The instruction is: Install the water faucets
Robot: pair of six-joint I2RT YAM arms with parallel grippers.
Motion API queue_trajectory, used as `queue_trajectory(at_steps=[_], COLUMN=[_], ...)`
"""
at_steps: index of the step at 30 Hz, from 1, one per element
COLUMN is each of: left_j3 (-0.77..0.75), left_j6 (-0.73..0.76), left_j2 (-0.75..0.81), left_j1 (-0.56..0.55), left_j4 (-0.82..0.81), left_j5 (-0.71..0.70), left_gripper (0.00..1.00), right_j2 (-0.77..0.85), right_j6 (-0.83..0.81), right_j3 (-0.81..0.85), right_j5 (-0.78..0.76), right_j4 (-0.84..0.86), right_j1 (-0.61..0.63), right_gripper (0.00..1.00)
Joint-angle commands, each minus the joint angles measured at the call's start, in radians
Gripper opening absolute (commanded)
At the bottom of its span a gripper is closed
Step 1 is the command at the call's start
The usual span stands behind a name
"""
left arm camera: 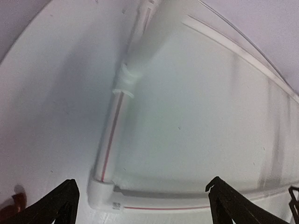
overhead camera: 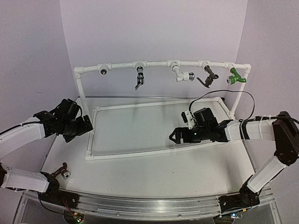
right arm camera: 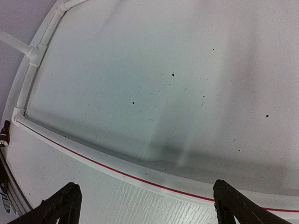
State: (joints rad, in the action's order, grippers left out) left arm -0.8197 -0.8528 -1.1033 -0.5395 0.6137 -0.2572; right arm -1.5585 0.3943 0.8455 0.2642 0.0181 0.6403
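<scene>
Two empty grippers (overhead camera: 88,124) (overhead camera: 174,136), jaws spread wide

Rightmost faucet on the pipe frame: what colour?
Green; that faucet shows best in the top external view.

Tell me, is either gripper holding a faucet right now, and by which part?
Nothing is held: left gripper and right gripper are both open and empty.

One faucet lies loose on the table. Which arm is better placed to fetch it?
Left, likely. The loose faucet lies by the left arm's base, and the empty fitting is at the rail's left end. The left hand is open and nearer; the right hand is farther off.
</scene>
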Motion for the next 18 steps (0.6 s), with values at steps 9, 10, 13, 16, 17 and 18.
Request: queue_trajectory(at_steps=[9,10,13,16,17,18], left_j3=[-0.127,-0.130,-0.132,-0.107,-0.101,-0.095], left_j6=[0.172,0.175,0.174,0.157,0.150,0.140], left_j2=[-0.484,-0.524,-0.582,-0.562,-0.559,-0.560], left_j1=[0.162,0.162,0.153,0.100,0.070,0.037], left_j4=[-0.034,-0.048,-0.056,-0.067,-0.067,-0.066], left_j5=[0.030,0.041,0.045,0.045,0.044,0.044], left_gripper=[0.85,0.81,0.60,0.47,0.40,0.34], right_j2=[0.141,0.150,0.163,0.166,0.165,0.162], right_j6=[0.025,0.028,0.033,0.040,0.042,0.045], right_j3=[-0.055,-0.057,-0.060,-0.063,-0.062,-0.061], right_j5=[-0.008,-0.008,-0.008,-0.003,-0.004,-0.004], right_j4=[0.042,0.040,0.037,0.035,0.036,0.039], right_j1=[0.004,0.004,0.004,0.005,0.005,0.005], right_gripper=[0.98,0.98,0.98,0.98,0.98,0.98])
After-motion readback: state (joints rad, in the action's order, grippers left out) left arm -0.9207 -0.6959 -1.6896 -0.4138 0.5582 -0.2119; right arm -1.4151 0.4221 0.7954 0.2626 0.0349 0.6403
